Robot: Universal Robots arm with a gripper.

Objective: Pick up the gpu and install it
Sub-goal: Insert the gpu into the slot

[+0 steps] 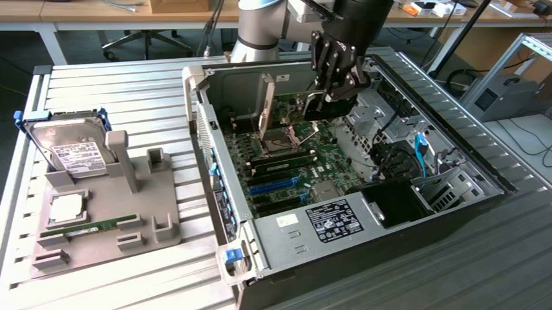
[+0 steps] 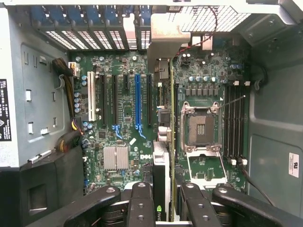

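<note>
The gripper (image 2: 165, 208) has its fingers (image 2: 142, 201) clamped on the near edge of the gpu (image 2: 163, 146), one on each face. The card hangs edge-on over the motherboard (image 2: 123, 109), between the blue slot (image 2: 138, 99) and the CPU socket (image 2: 201, 127), with narrow room on both sides. Its bracket (image 2: 163, 35) lies near the slotted rear wall. The card is not seated in a slot. The arm (image 1: 258, 26) reaches steeply down into the open computer case (image 1: 258, 258), well apart from the side walls.
</note>
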